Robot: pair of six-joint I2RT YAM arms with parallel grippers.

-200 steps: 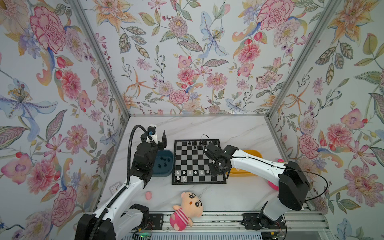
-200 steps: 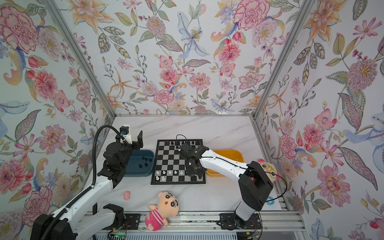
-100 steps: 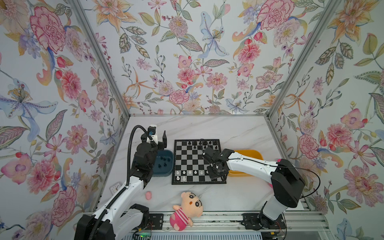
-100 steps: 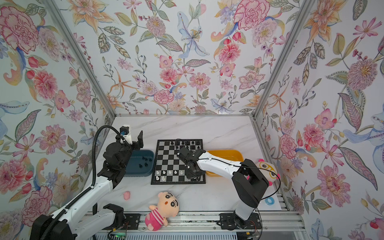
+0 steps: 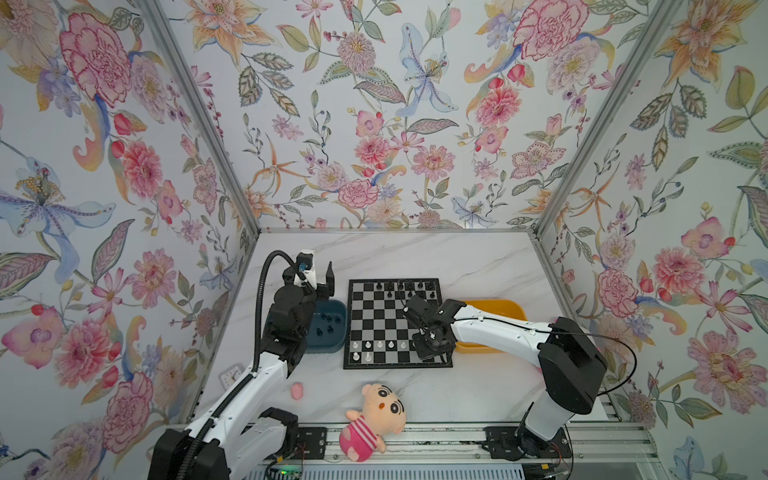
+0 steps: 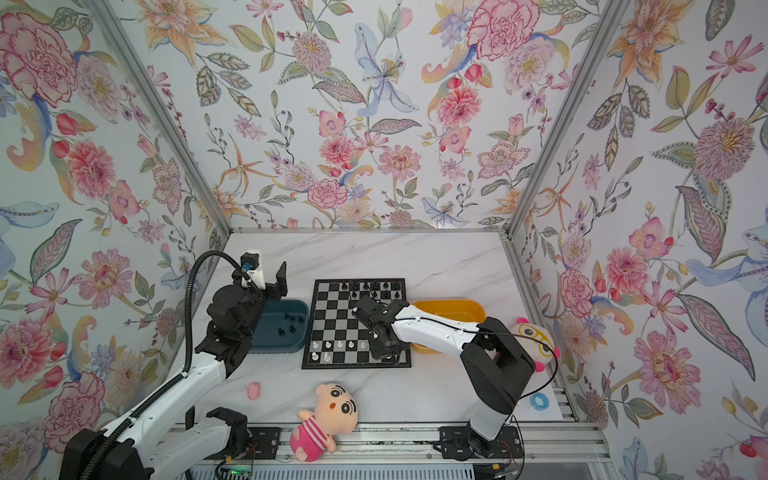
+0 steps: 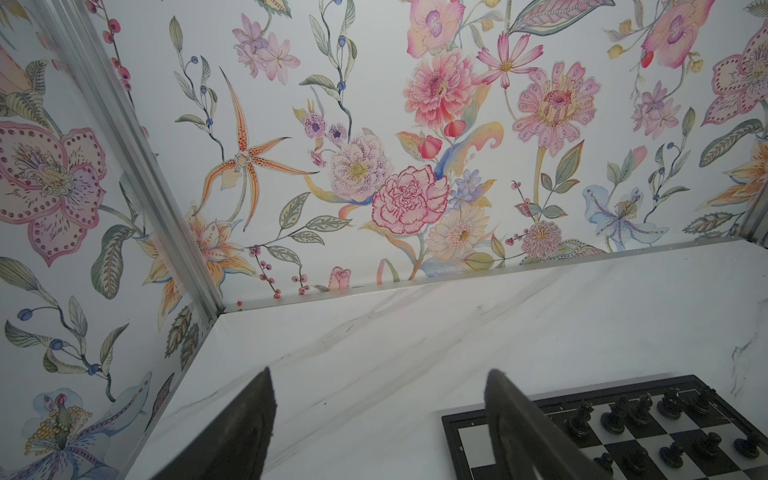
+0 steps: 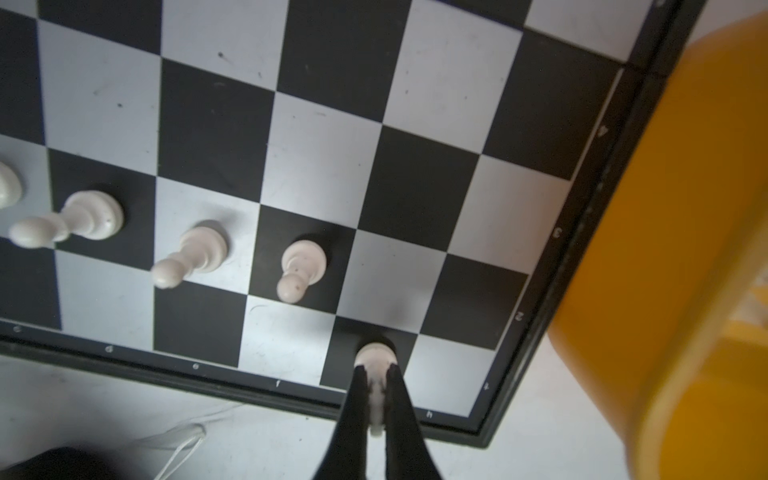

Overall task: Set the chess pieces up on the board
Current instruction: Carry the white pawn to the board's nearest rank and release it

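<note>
The board (image 5: 386, 320) (image 6: 345, 320) lies mid-table. Black chess pieces (image 5: 399, 286) stand along its far rows and white chess pieces (image 5: 368, 345) along its near rows. My right gripper (image 5: 432, 353) (image 8: 376, 370) is shut on a white piece (image 8: 375, 357), upright over a black square in the nearest row, one in from the right corner. I cannot tell whether its base touches. Six white pawns (image 8: 305, 262) stand one row further in. My left gripper (image 5: 322, 282) (image 7: 379, 374) hangs open and empty above the blue tray (image 5: 332, 347), which holds several black pieces (image 5: 328, 320).
A yellow tray (image 5: 498, 305) sits against the board's right side, under my right arm. A plush doll (image 5: 374, 415) lies at the front edge, with a small pink object (image 5: 297, 390) to its left. Another plush (image 6: 536, 336) and a blue ring (image 6: 540, 401) are at the right.
My right gripper has lowered the white piece towards the near row. The left arm has not moved.
</note>
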